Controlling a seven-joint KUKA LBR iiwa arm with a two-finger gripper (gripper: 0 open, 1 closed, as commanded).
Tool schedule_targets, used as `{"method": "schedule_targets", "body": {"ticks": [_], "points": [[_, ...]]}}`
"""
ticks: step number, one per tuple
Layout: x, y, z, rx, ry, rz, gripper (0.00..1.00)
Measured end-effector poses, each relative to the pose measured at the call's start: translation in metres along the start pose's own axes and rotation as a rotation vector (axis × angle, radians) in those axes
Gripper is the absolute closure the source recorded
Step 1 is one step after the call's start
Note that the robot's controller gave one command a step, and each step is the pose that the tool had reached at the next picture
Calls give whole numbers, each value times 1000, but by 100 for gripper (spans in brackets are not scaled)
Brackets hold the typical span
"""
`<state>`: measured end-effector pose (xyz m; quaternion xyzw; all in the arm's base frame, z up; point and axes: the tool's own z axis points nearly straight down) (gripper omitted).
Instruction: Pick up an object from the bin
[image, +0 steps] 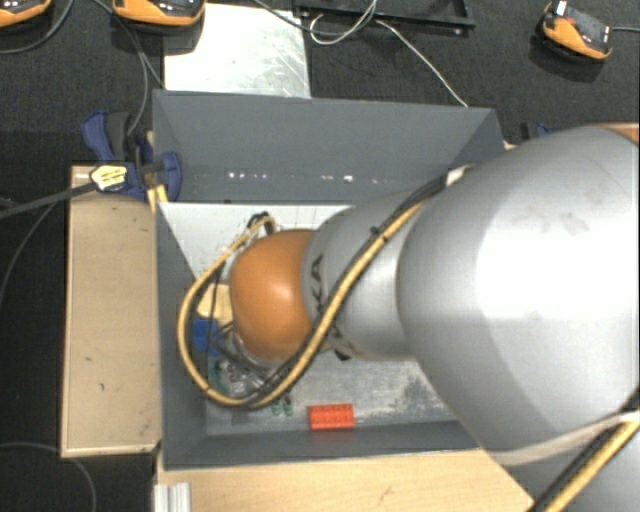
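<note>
Camera view shows the gripper (236, 370), its state impossible to tell, just left of a red block (332, 416), probably light and rigid, best pinched across its narrow sides.

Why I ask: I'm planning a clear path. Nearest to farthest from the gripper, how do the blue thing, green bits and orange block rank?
1. Blue thing, view-left of the gripper, and green bits, by the front wall: too close to call.
2. Orange block, farther right.
</note>
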<state>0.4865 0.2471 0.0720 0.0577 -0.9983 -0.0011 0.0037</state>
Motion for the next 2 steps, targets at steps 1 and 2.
{"method": "schedule_targets", "body": {"ticks": [1,2], "points": [[0,0,0,0,0,2,100],[9,-3,-152,-1,-2,-26,100]]}}
